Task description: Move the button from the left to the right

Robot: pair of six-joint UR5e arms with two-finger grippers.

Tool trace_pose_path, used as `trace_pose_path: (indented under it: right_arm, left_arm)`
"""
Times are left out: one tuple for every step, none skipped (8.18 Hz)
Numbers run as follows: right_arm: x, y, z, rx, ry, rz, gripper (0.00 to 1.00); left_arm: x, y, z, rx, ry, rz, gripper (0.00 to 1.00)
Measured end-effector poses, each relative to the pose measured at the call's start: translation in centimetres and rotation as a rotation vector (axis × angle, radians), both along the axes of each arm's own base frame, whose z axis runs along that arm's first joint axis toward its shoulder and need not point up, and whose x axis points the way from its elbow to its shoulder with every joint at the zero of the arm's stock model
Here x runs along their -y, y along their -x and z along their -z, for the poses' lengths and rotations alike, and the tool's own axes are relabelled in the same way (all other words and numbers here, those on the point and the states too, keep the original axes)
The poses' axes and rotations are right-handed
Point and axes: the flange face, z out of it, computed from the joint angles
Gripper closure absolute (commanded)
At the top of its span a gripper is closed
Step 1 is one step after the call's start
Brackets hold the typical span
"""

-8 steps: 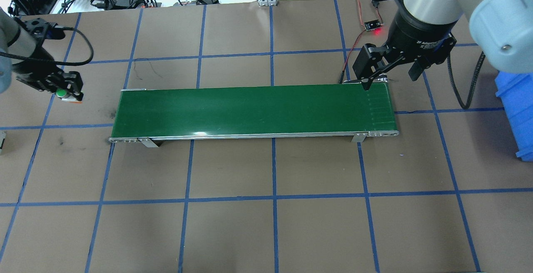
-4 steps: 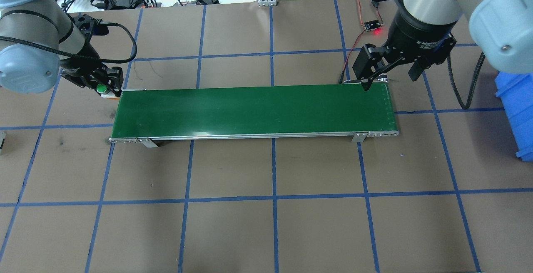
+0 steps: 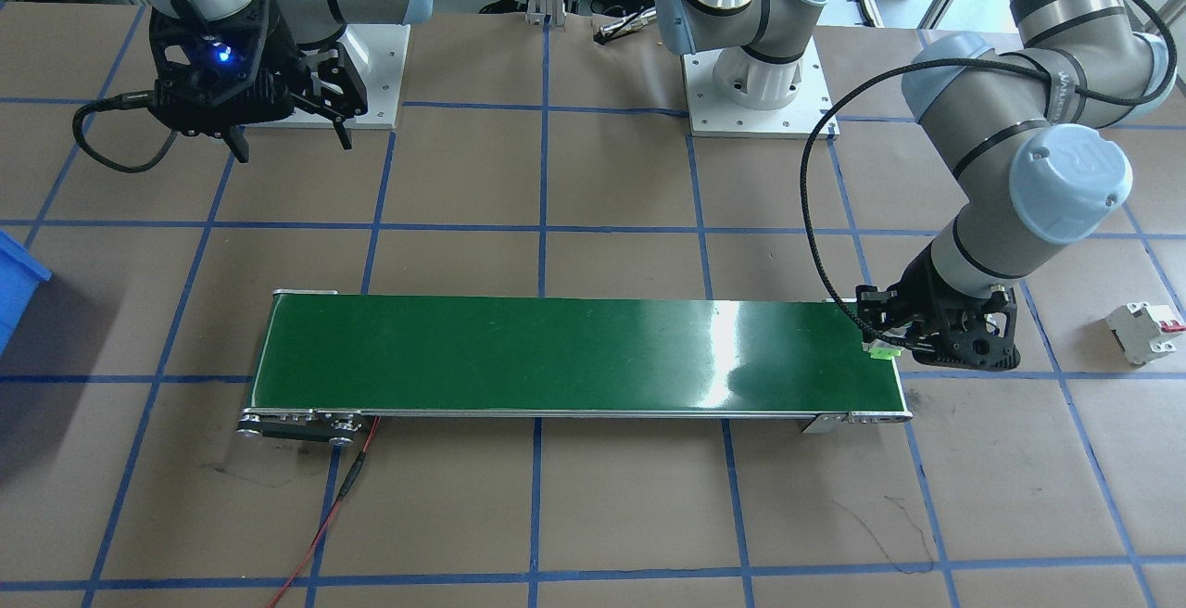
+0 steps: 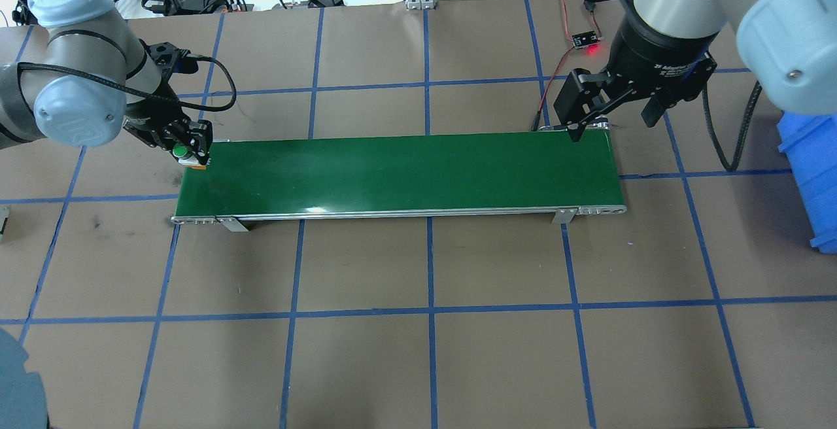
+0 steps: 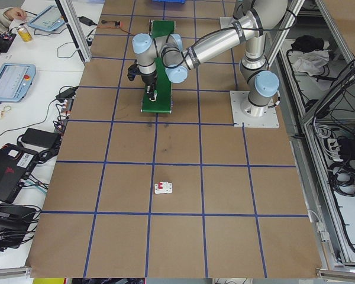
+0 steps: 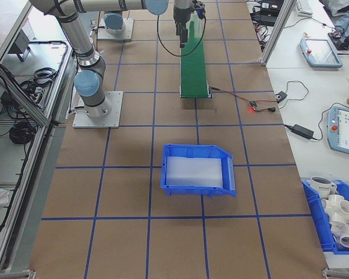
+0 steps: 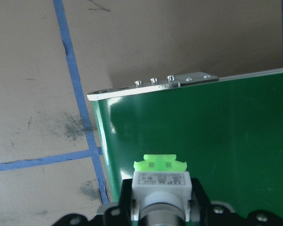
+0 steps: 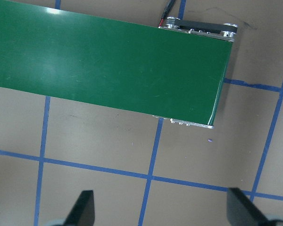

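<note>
The button (image 4: pixel 181 152), green cap on a white-grey body, hangs over the left end of the green conveyor belt (image 4: pixel 405 171), and my left gripper (image 4: pixel 189 150) is shut on it. In the front-facing view the button (image 3: pixel 883 349) sits at the belt's (image 3: pixel 574 358) right end under the left gripper (image 3: pixel 891 343). The left wrist view shows the button (image 7: pixel 161 176) clamped between the jaws, just above the belt (image 7: pixel 217 132). My right gripper (image 4: pixel 611 121) hovers open and empty over the belt's far right end; the right wrist view shows the belt (image 8: pixel 108 61) below it.
A blue bin (image 4: pixel 814 167) stands at the table's right edge. A white circuit breaker with a red lever (image 3: pixel 1144 330) lies on the table to the robot's left. A small board with a red light (image 4: pixel 586 40) and its wires lie behind the belt's right end.
My left arm has carried the button to the right, from over the bare table to over the belt's left end. The right arm has not moved.
</note>
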Motion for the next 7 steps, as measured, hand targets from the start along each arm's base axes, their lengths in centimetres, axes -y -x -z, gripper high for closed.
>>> trace_pose_path:
  right_arm:
    - [0.0, 0.0, 0.0, 0.0, 0.0, 0.0, 0.0]
    - [0.0, 0.0, 0.0, 0.0, 0.0, -0.001, 0.0]
    - [0.0, 0.0, 0.0, 0.0, 0.0, -0.001, 0.0]
    - [0.0, 0.0, 0.0, 0.0, 0.0, 0.0, 0.0]
    - [0.0, 0.0, 0.0, 0.0, 0.0, 0.0, 0.0]
    - [0.0, 0.0, 0.0, 0.0, 0.0, 0.0, 0.0]
    - [0.0, 0.0, 0.0, 0.0, 0.0, -0.001, 0.0]
  left_arm:
    - [0.2, 0.0, 0.7, -0.002, -0.009, 0.007, 1.0]
    - [0.3, -0.1, 1.4, -0.006, -0.019, 0.01, 1.0]
    - [0.3, -0.1, 1.8, -0.008, -0.026, 0.011, 0.84]
    - [0.3, 0.0, 2.0, -0.009, -0.03, 0.011, 0.57]
    - [0.3, 0.0, 2.1, -0.01, -0.034, 0.011, 0.01]
    - [0.2, 0.0, 2.2, -0.012, -0.041, 0.011, 0.0]
    - [0.1, 0.0, 2.2, -0.012, -0.046, 0.012, 0.0]
